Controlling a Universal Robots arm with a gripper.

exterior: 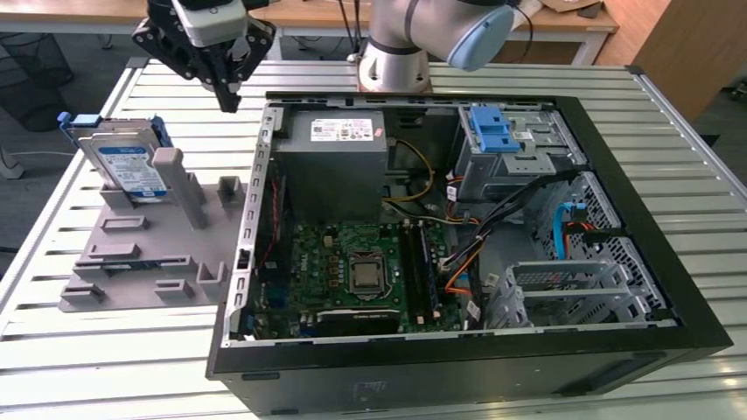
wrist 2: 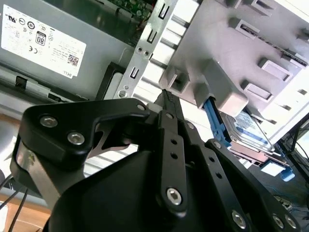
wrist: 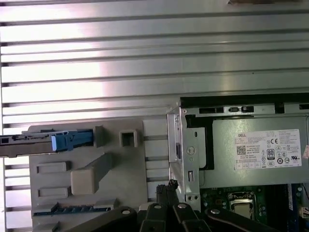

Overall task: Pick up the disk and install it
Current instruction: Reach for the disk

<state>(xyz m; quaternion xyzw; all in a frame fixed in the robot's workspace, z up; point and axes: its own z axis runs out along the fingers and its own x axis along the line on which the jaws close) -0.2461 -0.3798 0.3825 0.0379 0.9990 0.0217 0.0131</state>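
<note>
Slatted table (exterior: 683,166): the disk (exterior: 122,164) stands on edge, apart from the closed, empty pincer (exterior: 229,105).

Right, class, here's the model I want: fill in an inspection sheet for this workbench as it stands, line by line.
surface: slatted metal table, carrying an open computer case and a grey fixture.
job's things: the disk stands on edge in the fixture, blue frame on, not yet picked up.
clutter: nothing seen.
grippers: the gripper hangs above the table between fixture and case, jaws shut, holding nothing.
cables: black, orange, yellow and blue cables run inside the case.
surroundings: wooden desk behind the table; wire bin at the exterior view's left.
</note>
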